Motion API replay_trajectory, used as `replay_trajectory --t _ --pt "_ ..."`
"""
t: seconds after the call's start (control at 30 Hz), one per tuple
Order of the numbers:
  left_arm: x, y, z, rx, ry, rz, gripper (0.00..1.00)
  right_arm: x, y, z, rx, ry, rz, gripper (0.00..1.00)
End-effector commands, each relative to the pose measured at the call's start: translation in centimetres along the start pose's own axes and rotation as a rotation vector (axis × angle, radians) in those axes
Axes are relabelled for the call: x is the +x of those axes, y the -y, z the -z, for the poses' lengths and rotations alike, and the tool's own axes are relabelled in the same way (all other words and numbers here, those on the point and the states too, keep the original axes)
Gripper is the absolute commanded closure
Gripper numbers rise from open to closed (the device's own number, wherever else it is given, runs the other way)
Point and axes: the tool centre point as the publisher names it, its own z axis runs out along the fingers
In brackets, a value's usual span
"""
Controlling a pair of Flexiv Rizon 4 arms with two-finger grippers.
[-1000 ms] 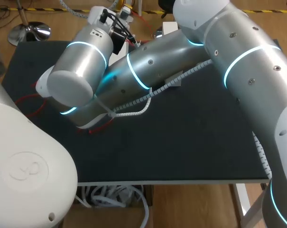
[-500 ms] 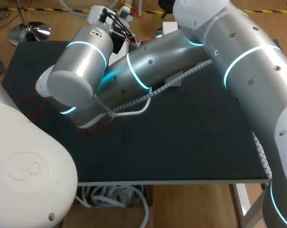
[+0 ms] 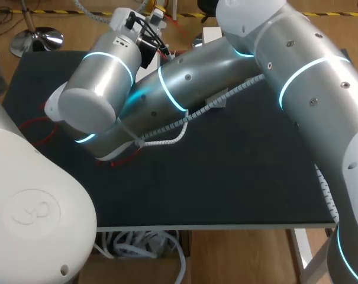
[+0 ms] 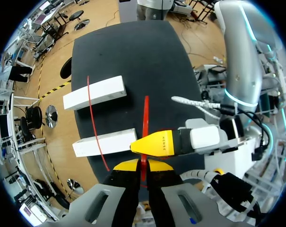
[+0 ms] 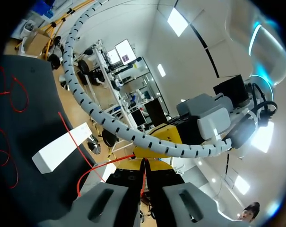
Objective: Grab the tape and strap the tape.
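- Left fingers [image 4: 126,165] pinch a thin, flat red tape [image 4: 145,116] running straight over the matte black tabletop [image 4: 133,52]
- Right fingers [image 5: 126,182] pinch the same tape just beside them
- Two white rectangular blocks [image 4: 94,92] lie nearby, another red strip [image 4: 93,118] across them

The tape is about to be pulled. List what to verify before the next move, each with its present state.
1. Left tool shut on the held red tape: ok.
2. Right tool shut on that tape: ok, it runs between its fingers.
3. Held tape apart from far white block and near white block: ok, it lies beside them.
4. Second red tape across both blocks, apart from the held one: ok.
5. Tools apart from each other: cannot tell, they crowd the same spot.
6. Grasp visible in head view: not ok, right arm hides it.
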Motion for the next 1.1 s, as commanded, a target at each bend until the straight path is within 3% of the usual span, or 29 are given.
replay_trajectory --t 0.03,0.17,0.53,1.1 --pt "0.1 0.0 0.0 0.000 0.002 0.000 1.00 -0.2 0.1 0.0 -0.001 -0.009 0.003 0.91" --pt "0.1 0.0 0.0 0.000 0.002 0.000 1.00 -0.1 0.1 0.0 0.000 -0.015 0.002 0.96" --pt "0.1 0.0 0.0 0.000 0.002 0.000 1.00 0.0 -0.3 0.3 -0.024 -0.036 0.002 0.88" --pt "0.1 0.0 0.0 0.000 0.002 0.000 1.00 -0.5 -0.7 1.7 -0.074 -0.058 -0.013 0.90"
